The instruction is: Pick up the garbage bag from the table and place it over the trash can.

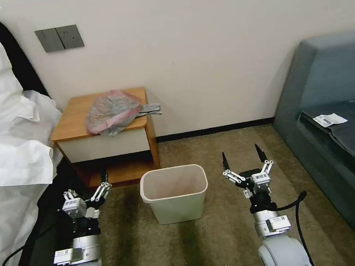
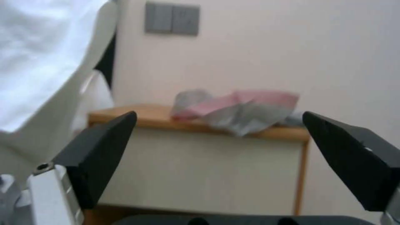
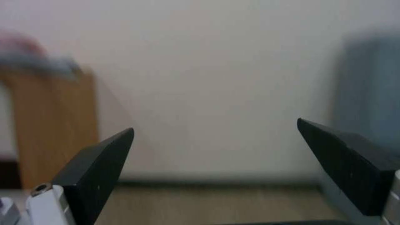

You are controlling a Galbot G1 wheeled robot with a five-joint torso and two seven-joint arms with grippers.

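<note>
While both grippers (image 1: 241,159) hang spread, the trash can (image 1: 174,192) fronts the bag-topped table (image 1: 72,117).

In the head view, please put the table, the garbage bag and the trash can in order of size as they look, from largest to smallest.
1. The table, largest.
2. The trash can; it stands nearer the camera, so it may look bigger than it is.
3. The garbage bag, crumpled on the table; close to the trash can in apparent size, so this ranking is unsure.

Crumpled garbage bag (image 1: 111,111) on table (image 1: 71,119)
</note>
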